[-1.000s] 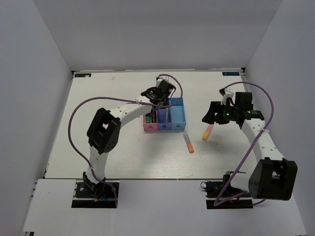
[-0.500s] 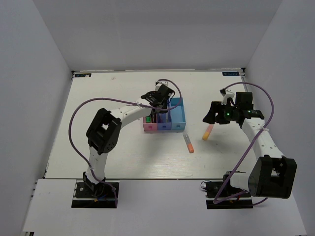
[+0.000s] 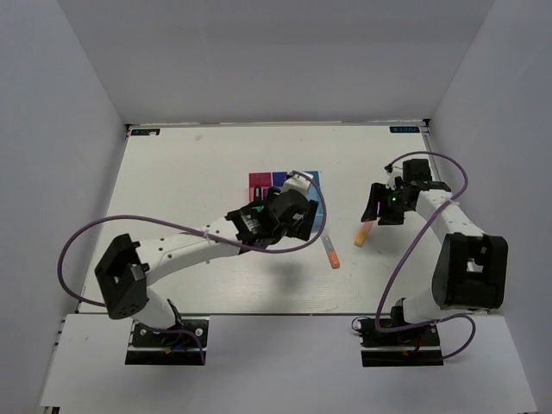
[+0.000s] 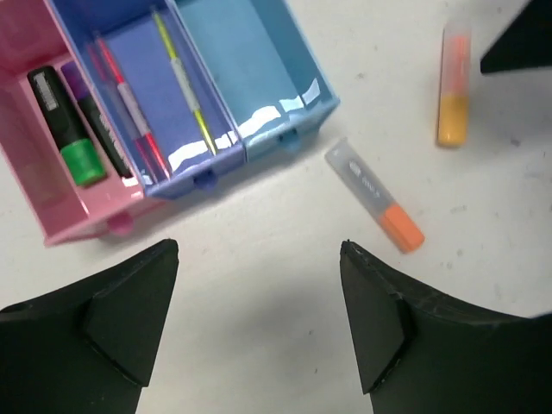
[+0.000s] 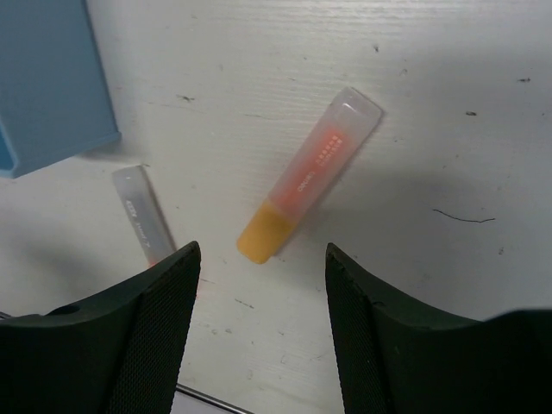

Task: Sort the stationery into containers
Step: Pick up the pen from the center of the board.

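- White tabletop (image 3: 198,164) inside plain white walls is all I have to work on, scuffed under the right arm.
- Right gripper (image 5: 261,285) hangs over the short orange-yellow marker (image 5: 306,177), fingers spread wide with nothing between them.
- The marker's orange end lies just ahead of the gap between my fingertips. Its clear cap end angles away, forward and toward the right finger.
- It sits oblique to the jaw line, so I would twist the wrist until the fingers cross the barrel squarely. Then I would move slightly forward, drop straight down and close near mid-barrel, so it should not pivot or roll out.
- Left gripper (image 4: 257,285) is also wide open and empty, above bare table on the near side of the joined bins.
- Ahead of its left finger, the pink bin (image 4: 78,228) holds the green highlighter (image 4: 65,129) and a purple marker (image 4: 95,121).
- The blue-purple bin (image 4: 185,177) holds the thin yellow stick (image 4: 181,73) and the pink stick (image 4: 129,108). The light blue bin (image 4: 233,60) looks bare.
- The orange-grey marker (image 4: 375,196) lies on the table ahead of the left gripper's right finger. It is also near the right gripper's left finger, so a wide descent could nudge it.
- From above, the left arm covers most of the bins. I judge it could block any delivery by the right arm.
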`<control>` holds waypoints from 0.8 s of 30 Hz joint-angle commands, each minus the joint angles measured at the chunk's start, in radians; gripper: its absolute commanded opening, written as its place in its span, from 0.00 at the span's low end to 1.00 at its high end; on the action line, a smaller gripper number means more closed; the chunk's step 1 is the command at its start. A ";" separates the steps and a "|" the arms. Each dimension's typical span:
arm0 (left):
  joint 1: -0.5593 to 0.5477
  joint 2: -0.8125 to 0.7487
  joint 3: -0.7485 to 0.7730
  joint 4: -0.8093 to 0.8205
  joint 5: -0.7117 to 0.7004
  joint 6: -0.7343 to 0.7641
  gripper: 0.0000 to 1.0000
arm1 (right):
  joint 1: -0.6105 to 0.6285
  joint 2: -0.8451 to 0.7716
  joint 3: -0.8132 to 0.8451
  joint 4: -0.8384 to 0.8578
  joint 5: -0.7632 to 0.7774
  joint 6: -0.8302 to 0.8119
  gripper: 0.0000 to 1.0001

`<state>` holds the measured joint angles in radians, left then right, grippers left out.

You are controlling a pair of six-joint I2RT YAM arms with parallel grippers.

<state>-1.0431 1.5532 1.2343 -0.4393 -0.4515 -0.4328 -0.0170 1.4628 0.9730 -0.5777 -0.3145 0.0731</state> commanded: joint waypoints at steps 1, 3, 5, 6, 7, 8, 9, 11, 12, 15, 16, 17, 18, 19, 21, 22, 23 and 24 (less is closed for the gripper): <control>-0.017 -0.097 -0.084 -0.013 -0.058 -0.009 0.86 | 0.012 0.059 0.046 -0.025 0.073 0.043 0.63; -0.038 -0.172 -0.164 -0.015 -0.064 -0.021 0.86 | 0.015 0.083 0.052 -0.017 0.094 0.059 0.63; -0.049 -0.253 -0.240 -0.006 -0.076 -0.041 0.84 | 0.049 0.128 0.066 -0.019 0.155 0.074 0.63; -0.057 -0.275 -0.266 -0.007 -0.084 -0.061 0.82 | 0.057 0.137 0.072 -0.022 0.161 0.079 0.63; -0.057 -0.300 -0.341 -0.009 -0.095 -0.069 0.81 | 0.064 0.155 0.073 -0.021 0.178 0.088 0.63; -0.060 -0.320 -0.367 -0.010 -0.095 -0.086 0.81 | 0.068 0.165 0.072 -0.024 0.190 0.090 0.63; -0.060 -0.384 -0.393 -0.010 -0.101 -0.099 0.81 | 0.081 0.175 0.072 -0.007 0.205 0.094 0.63; -0.064 -0.450 -0.496 -0.012 -0.099 -0.145 0.81 | 0.094 0.203 0.075 0.002 0.219 0.103 0.63; -0.064 -0.487 -0.519 -0.012 -0.104 -0.155 0.81 | 0.115 0.209 0.081 0.003 0.250 0.108 0.63; -0.074 -0.563 -0.617 -0.021 -0.107 -0.204 0.81 | 0.137 0.232 0.079 0.004 0.310 0.122 0.61; -0.080 -0.591 -0.662 -0.025 -0.118 -0.228 0.81 | 0.147 0.234 0.072 0.004 0.310 0.122 0.60; -0.080 -0.600 -0.674 -0.032 -0.119 -0.234 0.81 | 0.155 0.243 0.072 0.004 0.351 0.122 0.60; -0.087 -0.610 -0.693 -0.035 -0.121 -0.245 0.81 | 0.157 0.249 0.070 0.004 0.368 0.123 0.55; -0.092 -0.631 -0.700 -0.039 -0.125 -0.250 0.81 | 0.163 0.255 0.067 0.003 0.371 0.126 0.53; -0.106 -0.647 -0.723 -0.045 -0.136 -0.267 0.80 | 0.161 0.261 0.052 0.006 0.377 0.137 0.44; -0.107 -0.659 -0.726 -0.050 -0.141 -0.270 0.80 | 0.161 0.266 0.050 0.004 0.368 0.136 0.38; -0.109 -0.662 -0.733 -0.053 -0.141 -0.280 0.80 | 0.163 0.272 0.050 -0.001 0.365 0.137 0.35; -0.113 -0.670 -0.742 -0.058 -0.141 -0.282 0.80 | 0.158 0.274 0.050 -0.001 0.364 0.139 0.28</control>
<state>-1.1446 0.9157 0.5060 -0.4919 -0.5606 -0.6743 0.1444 1.7058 1.0176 -0.5747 0.0196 0.1913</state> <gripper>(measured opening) 0.801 0.315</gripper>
